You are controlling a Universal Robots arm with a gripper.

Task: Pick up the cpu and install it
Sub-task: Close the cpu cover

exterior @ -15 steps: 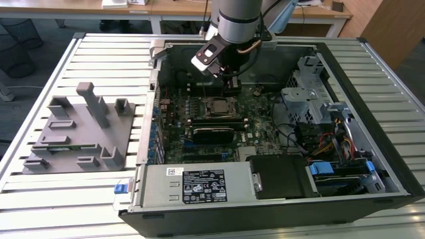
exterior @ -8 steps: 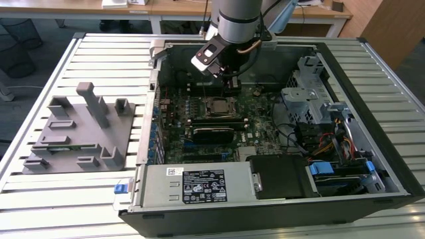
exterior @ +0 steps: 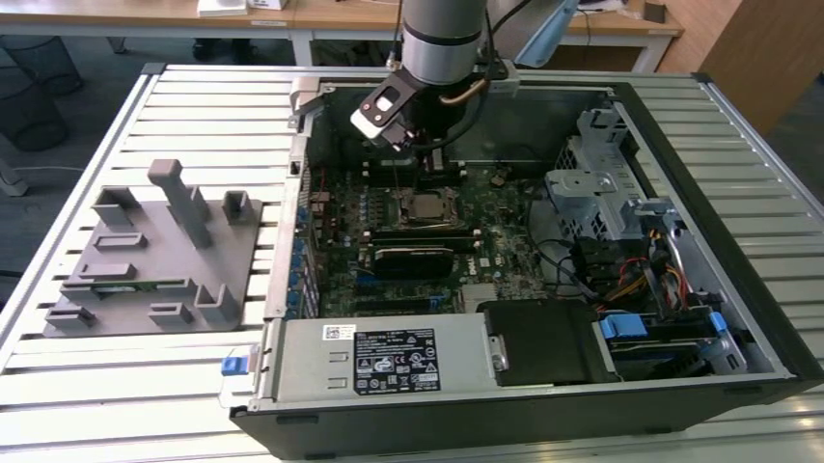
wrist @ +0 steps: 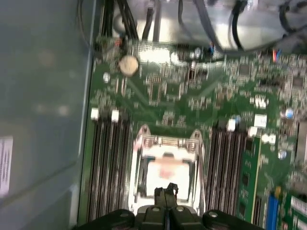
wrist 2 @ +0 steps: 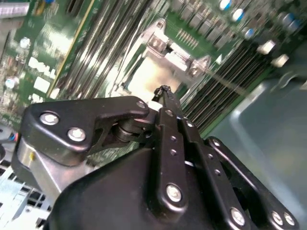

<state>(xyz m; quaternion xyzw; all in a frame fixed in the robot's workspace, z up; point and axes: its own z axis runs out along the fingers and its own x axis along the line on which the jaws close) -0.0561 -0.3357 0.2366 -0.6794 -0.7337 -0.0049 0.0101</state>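
The cpu (exterior: 426, 205) lies flat in its socket on the green motherboard (exterior: 503, 260) inside the open computer case, its silver top framed by the metal socket bracket. In the first wrist view the cpu (wrist: 166, 173) sits just beyond my fingertips, and in the second wrist view the cpu (wrist 2: 152, 79) shows pale behind them. My gripper (exterior: 418, 154) hangs above the board, slightly behind the socket. Its black fingers meet at the tips in both wrist views, gripper (wrist: 166, 190) and gripper (wrist 2: 164, 91), with nothing between them.
Dark memory slots (wrist: 108, 167) flank the socket on both sides. A black block (exterior: 412, 258) sits in front of the socket, a power supply (exterior: 373, 357) nearer still. A metal drive cage (exterior: 605, 193) with cables is on the exterior view's right. A grey fixture (exterior: 142, 260) rests outside the case.
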